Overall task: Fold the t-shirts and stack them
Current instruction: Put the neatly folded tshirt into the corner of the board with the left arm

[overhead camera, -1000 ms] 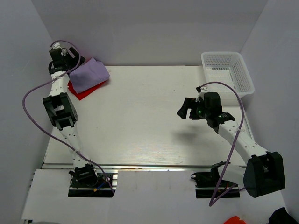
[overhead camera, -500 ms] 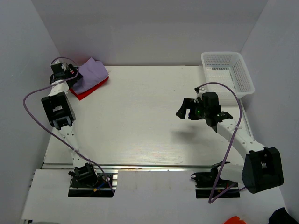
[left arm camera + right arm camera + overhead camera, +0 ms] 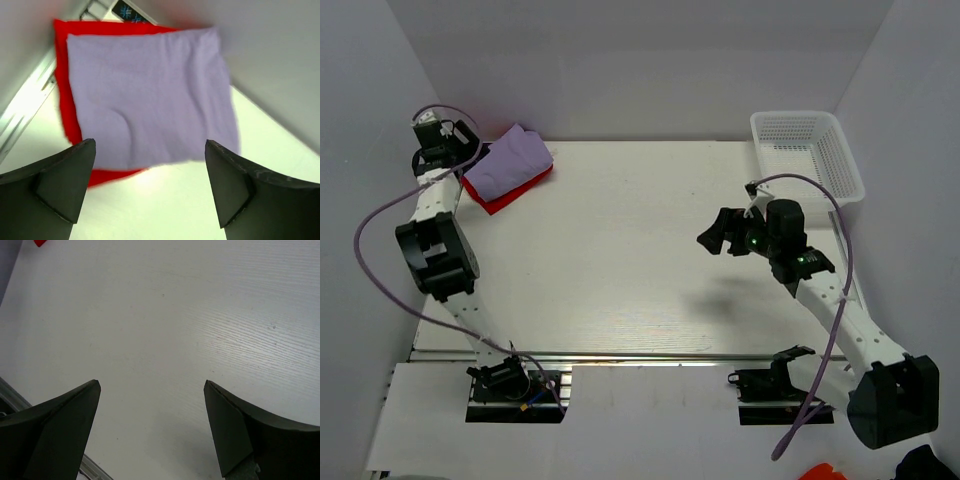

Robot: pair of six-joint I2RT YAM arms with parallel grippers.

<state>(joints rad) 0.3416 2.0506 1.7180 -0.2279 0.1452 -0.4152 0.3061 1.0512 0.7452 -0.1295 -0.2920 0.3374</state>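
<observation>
purple shirt (image 3: 512, 158) folded, lying on red shirt (image 3: 520, 188), upper left of the table (image 3: 620, 250). left end effector (image 3: 150, 143) released, just left of the stack. right end effector (image 3: 151, 383) released, mid-right above table.

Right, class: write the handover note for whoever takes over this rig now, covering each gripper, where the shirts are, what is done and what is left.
Left gripper: open, holding nothing, hovering by the stack.
Right gripper: open, holding nothing, above bare table.
Shirts: folded lavender t-shirt lies on the folded red t-shirt, far-left corner.
Done: both look folded and stacked.
Left: probably only drawing the arms back. The white mesh basket stands far right, apart from both grippers.
</observation>
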